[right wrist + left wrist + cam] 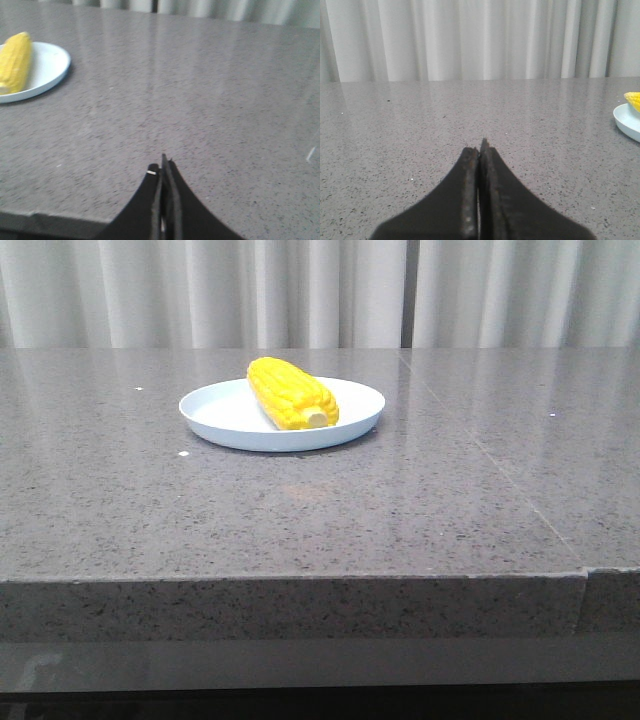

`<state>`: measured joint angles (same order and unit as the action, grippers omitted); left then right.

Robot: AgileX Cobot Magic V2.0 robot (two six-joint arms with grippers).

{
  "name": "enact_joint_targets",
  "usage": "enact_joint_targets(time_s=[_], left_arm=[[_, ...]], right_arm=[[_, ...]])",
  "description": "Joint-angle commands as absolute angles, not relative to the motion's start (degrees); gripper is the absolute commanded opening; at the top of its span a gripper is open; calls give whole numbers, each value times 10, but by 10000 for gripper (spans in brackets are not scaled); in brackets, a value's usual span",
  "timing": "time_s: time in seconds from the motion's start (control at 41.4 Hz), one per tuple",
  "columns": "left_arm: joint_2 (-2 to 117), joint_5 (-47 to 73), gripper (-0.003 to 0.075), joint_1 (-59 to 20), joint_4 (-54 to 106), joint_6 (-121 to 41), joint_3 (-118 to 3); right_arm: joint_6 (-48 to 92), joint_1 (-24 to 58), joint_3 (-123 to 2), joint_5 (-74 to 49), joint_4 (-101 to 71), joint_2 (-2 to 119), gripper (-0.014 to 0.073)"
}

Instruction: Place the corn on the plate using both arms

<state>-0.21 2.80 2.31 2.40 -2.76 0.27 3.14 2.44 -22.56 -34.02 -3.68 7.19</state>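
One grey speckled stone table (300,510), pale curtains (200,290)

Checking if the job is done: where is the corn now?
In the front view the corn lies on the plate, just left of the table's centre.

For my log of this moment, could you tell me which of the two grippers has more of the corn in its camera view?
The right gripper: its view shows most of the corn on the plate; the left gripper sees only the tip.

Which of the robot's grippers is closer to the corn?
Hard to tell. Left gripper and right gripper are both shut, well clear of the corn, on opposite sides.
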Motion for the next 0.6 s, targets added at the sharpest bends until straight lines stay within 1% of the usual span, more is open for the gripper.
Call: enact_joint_targets(time_s=[0.0,0.217,0.338,0.58], left_arm=[[-13,-18,-20,24,29,-26,5],[-13,-18,-20,24,29,-26,5],[-13,-18,-20,24,29,-26,5],[-13,-18,-20,24,29,-26,5]], right_arm=[[36,7,-172,-204,-40,43,-68],[36,7,-46,-67,-40,-10,-68],[34,-2,8,12,-40,-13,-68],[32,-6,6,9,-40,-13,-68]])
